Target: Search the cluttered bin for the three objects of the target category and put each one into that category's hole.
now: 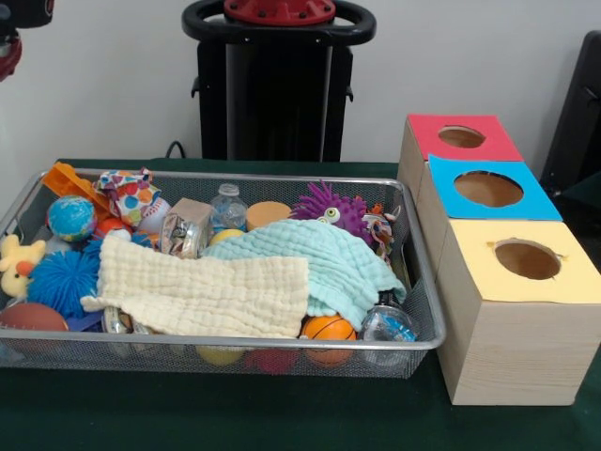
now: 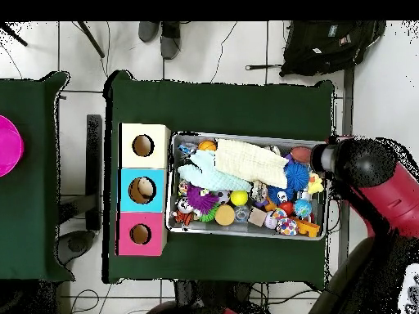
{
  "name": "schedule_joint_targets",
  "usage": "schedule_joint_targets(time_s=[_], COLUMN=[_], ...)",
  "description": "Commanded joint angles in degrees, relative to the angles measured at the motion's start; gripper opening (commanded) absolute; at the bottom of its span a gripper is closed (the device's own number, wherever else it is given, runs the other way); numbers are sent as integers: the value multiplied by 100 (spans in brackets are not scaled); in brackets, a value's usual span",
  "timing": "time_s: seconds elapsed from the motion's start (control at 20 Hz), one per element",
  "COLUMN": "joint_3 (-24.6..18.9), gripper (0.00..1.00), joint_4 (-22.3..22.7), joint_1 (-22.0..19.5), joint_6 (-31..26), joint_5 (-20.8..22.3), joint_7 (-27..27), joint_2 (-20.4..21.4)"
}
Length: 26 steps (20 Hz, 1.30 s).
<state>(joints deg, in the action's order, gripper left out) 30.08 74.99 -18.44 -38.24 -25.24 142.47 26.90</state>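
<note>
The silver wire-mesh basket stands on the green table, full of toys and cloths; it also shows in the overhead view. A yellow plush chick with an orange beak lies at its left end, and shows in the overhead view. An orange-and-black striped plush lies at the right end beside a purple spiky ball. No third plush shows. The red-topped box's round hole is to the right of the basket, farthest back. Only a red and black part of the arm shows, high over the chick's end; the gripper is hidden.
A cream cloth and a mint cloth cover the basket's middle. A blue spiky ball, a globe ball and a small basketball lie around them. The blue-topped hole adjoins the red one, and the yellow-topped hole the blue one.
</note>
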Motion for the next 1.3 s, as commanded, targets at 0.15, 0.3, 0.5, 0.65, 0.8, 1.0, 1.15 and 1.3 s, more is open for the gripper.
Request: schedule_joint_targets(time_s=[0.15,0.3,0.5,0.65,0.8,1.0,1.15,1.3], joint_3=[-1168,-1215,-1231,-1236,-1240,-1334,-1487,-1586], gripper=[100,100,100,100,100,100,100,100], joint_4=[567,606,650,696,700,724,809,837], joint_1=[-177,-167,-126,-78,-40,-76,-158,-213], joint_6=[446,447,375,309,266,366,509,586], joint_5=[30,36,53,33,12,-30,-82,-85], joint_7=[65,129,215,305,359,364,312,293], joint_2=[-8,23,77,133,154,134,147,145])
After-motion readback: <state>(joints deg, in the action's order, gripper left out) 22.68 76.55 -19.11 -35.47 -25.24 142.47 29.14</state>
